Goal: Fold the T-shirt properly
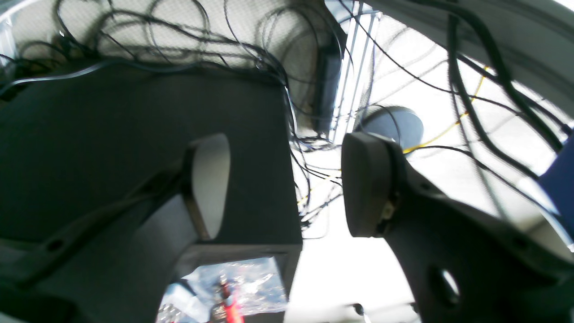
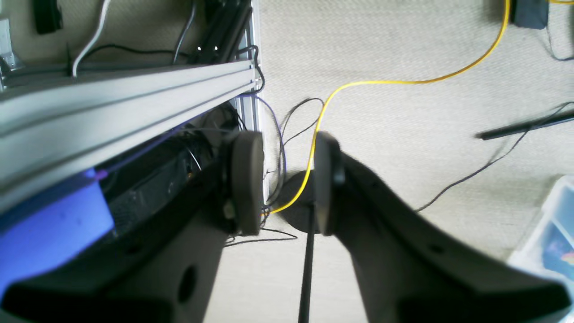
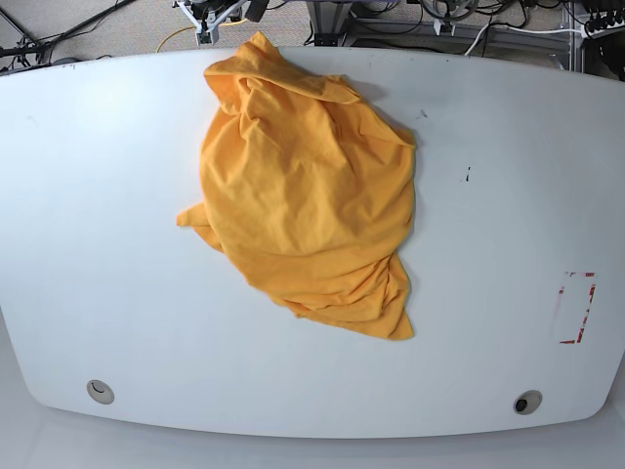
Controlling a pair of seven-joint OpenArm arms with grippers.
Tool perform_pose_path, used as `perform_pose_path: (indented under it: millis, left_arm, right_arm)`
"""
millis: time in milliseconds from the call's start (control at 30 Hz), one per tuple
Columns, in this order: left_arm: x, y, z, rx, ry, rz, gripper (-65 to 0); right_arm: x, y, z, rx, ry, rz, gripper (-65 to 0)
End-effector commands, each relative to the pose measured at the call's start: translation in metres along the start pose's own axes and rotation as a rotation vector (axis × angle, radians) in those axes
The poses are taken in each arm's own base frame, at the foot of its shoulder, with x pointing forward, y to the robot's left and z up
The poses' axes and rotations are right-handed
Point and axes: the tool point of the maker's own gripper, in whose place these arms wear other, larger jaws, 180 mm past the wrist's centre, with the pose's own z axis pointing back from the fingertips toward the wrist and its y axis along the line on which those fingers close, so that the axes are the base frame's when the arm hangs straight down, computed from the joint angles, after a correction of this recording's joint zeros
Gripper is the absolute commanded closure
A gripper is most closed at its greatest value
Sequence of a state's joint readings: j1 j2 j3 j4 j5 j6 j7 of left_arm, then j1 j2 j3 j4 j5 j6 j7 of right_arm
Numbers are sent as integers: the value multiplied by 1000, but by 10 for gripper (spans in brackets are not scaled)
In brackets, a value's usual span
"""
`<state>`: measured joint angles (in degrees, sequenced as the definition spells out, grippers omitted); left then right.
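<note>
The orange-yellow T-shirt (image 3: pixel 303 191) lies crumpled in a heap on the white table (image 3: pixel 98 195), running from the far edge down toward the middle; no lettering shows. Neither arm appears in the base view. In the left wrist view my left gripper (image 1: pixel 287 186) stands open, its dark fingers (image 1: pixel 365 184) wide apart with nothing between them, over cables and the floor. In the right wrist view my right gripper (image 2: pixel 285 181) is open by a narrower gap, also holding nothing, beside the table's frame and above the carpet.
A red-marked rectangle (image 3: pixel 576 308) sits near the table's right edge. Two small round holes (image 3: pixel 98 391) lie along the near edge. Off the table are an aluminium rail (image 2: pixel 125 98), a yellow cable (image 2: pixel 403 82), black cables (image 1: pixel 179 40) and a clear plastic box (image 2: pixel 549 233).
</note>
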<state>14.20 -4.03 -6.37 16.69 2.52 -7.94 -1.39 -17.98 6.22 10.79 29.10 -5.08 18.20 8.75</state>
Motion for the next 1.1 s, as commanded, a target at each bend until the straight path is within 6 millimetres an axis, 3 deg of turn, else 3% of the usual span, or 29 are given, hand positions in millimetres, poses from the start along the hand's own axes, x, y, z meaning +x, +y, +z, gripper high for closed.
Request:
perform_pose_path:
  millis: [0, 233, 400, 600, 767, 1067]
  left_arm:
    - [-5, 3, 5, 5, -20, -10, -367]
    - [-11, 11, 21, 19, -79, -41, -367]
    - [-12, 15, 44, 29, -150, -80, -367]
    - [-14, 14, 87, 32, -245, -137, -367]
    - [-3, 13, 126, 34, -329, -195, -367]
    - [23, -10, 198, 5, -479, -265, -368]
  right_arm:
    - [-5, -4, 9, -5, -15, 14, -181]
    - [-29, -5, 30, -14, -13, 30, -181]
    - [-41, 14, 50, 3, -42, 35, -181]
    - [-53, 40, 84, 21, -82, 30, -181]
    - [-55, 59, 114, 27, -119, 20, -181]
    - [-38, 77, 177, 10, -207, 33, -181]
